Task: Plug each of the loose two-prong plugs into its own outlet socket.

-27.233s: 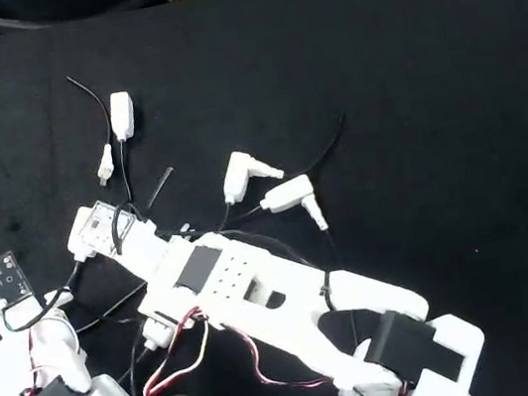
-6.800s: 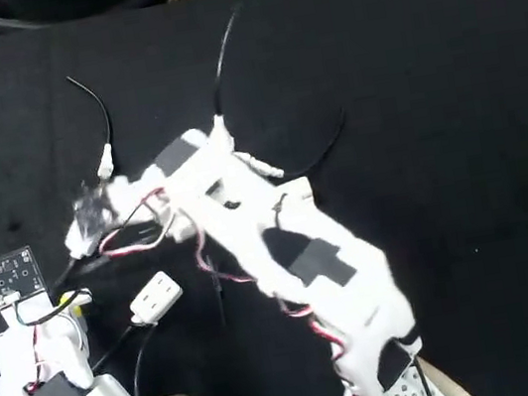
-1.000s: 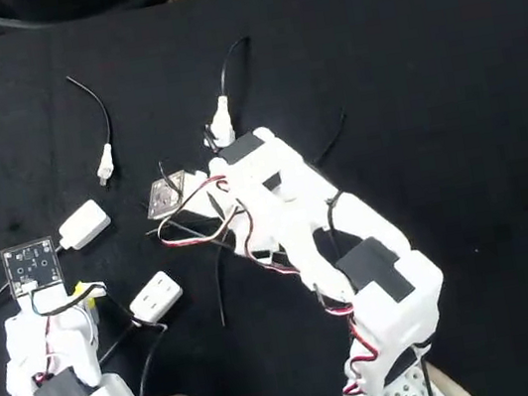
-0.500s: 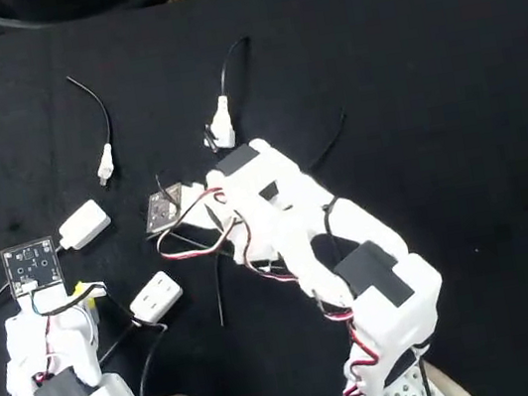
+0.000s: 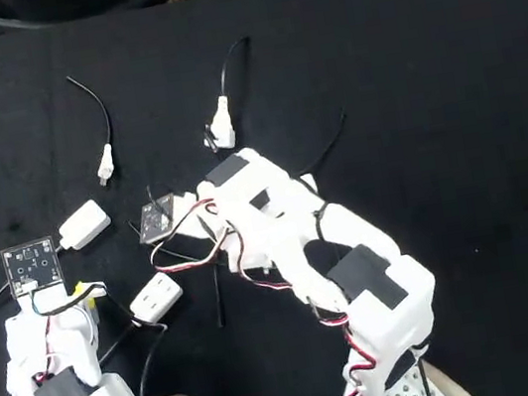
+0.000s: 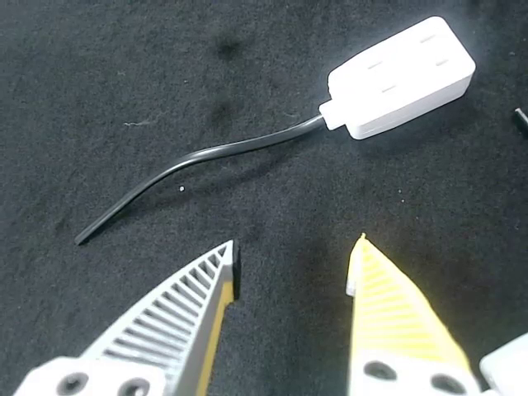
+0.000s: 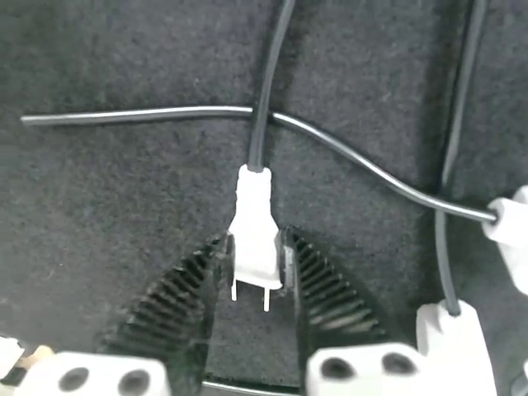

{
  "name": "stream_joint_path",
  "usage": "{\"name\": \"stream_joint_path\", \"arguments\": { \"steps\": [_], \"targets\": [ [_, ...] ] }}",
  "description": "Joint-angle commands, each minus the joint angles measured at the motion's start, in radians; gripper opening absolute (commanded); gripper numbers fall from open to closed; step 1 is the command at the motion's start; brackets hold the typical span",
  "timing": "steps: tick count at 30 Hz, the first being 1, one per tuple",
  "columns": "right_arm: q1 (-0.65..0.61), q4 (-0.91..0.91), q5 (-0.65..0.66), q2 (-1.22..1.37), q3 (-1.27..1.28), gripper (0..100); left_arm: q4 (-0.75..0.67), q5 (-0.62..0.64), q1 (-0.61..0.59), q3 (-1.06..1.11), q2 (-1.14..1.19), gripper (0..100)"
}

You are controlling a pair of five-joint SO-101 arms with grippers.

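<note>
Seen from above, a black cloth-covered table [image 5: 454, 128] carries two white robot arms. The right arm [image 5: 301, 242] stretches from the near edge to the table's middle, and the left arm [image 5: 57, 381] sits at the near left corner. A white rectangular outlet block [image 5: 82, 224] lies just beyond the left arm, and a second white outlet block [image 5: 156, 295] lies between the arms. Farther back, well apart, lie a small white plug on a thin black cord [image 5: 105, 166] and a larger white plug [image 5: 222, 124]. In the left wrist view, the left gripper [image 6: 295, 246] is partly open above bare cloth, with the white rectangular outlet block [image 6: 400, 76] ahead of it. In the right wrist view, the right gripper [image 7: 255, 238] is partly open around a white two-prong plug [image 7: 252, 198], prongs pointing back toward the wrist.
</note>
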Motion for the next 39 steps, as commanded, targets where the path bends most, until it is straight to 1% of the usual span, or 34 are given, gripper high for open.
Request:
{"name": "stream_joint_path", "arguments": {
  "steps": [1, 8, 12, 16, 24, 27, 32, 34, 36, 39],
  "targets": [
    [-0.046, 0.026, -0.012, 0.051, 0.015, 8.0, -0.02, -0.009, 0.007, 0.019, -0.006, 22],
    [-0.048, 0.057, -0.002, 0.056, 0.016, 7.7, -0.02, -0.009, 0.007, 0.019, -0.006, 22],
    [-0.084, 0.061, 0.038, 0.05, 0.056, 8.0, -0.02, -0.009, 0.007, 0.019, -0.006, 22],
    [-0.127, 0.061, 0.049, 0.048, 0.082, 8.1, -0.02, -0.009, 0.007, 0.019, -0.006, 22],
    [-0.127, 0.061, 0.049, 0.048, 0.087, 7.6, -0.02, -0.009, 0.007, 0.019, -0.006, 22],
    [-0.124, 0.061, 0.049, 0.048, 0.079, 1.2, -0.02, -0.009, 0.007, 0.019, -0.006, 22],
    [-0.084, 0.066, 0.043, 0.012, 0.051, 1.1, -0.02, -0.009, 0.007, 0.019, -0.006, 22],
    [-0.057, 0.06, 0.017, -0.051, 0.05, 1.1, -0.02, -0.009, 0.007, 0.019, -0.006, 22],
    [-0.049, 0.048, -0.041, -0.134, 0.053, 1.1, -0.02, -0.009, 0.008, 0.019, -0.006, 22],
    [-0.049, -0.021, -0.129, -0.286, 0.079, 1.1, -0.02, -0.009, 0.008, 0.019, -0.006, 22]
  ]
}}
